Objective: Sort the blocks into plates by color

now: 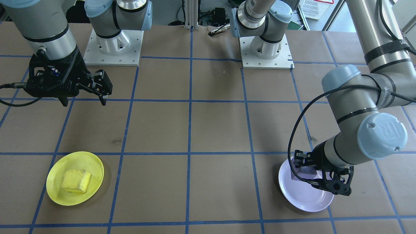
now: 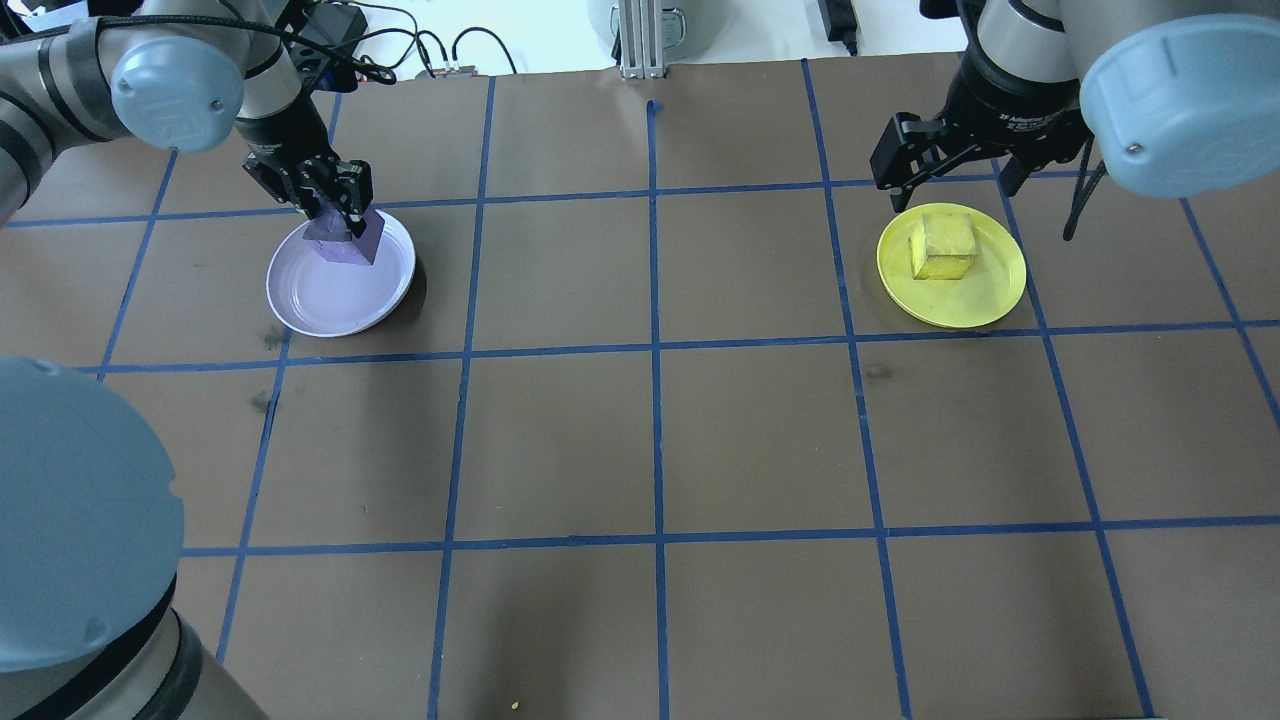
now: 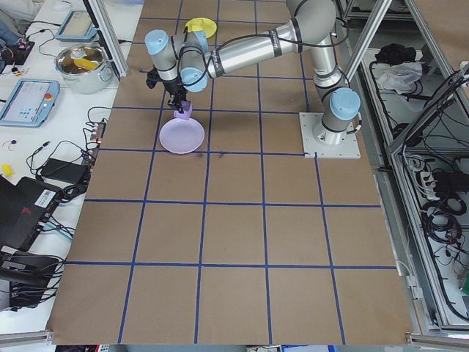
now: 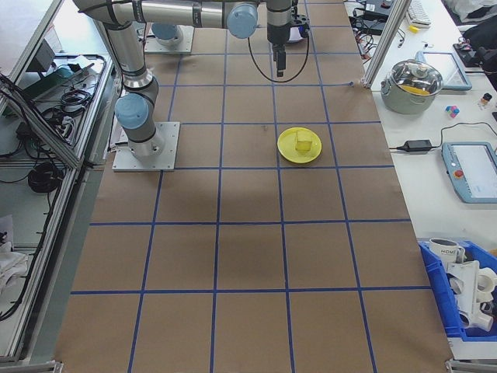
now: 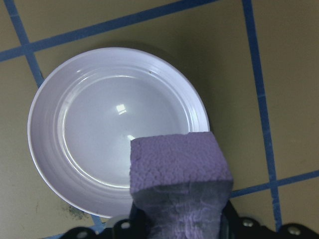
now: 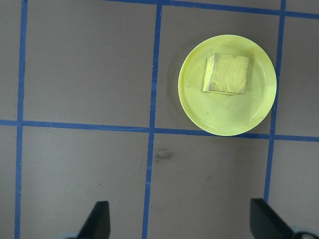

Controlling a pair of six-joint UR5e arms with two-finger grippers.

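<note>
The small matte purple cube (image 5: 178,179) is clamped in the left pincer (image 2: 340,205) over the rim of the glossy pale lavender plastic plate (image 5: 75,149); it should be carried toward the middle, lowered, then released. Farther off, the small yellow cube (image 2: 942,245) is seated in the bright yellow plate (image 2: 985,300), the right pincer (image 2: 950,165) spread apart above the counter (image 2: 650,430)
</note>
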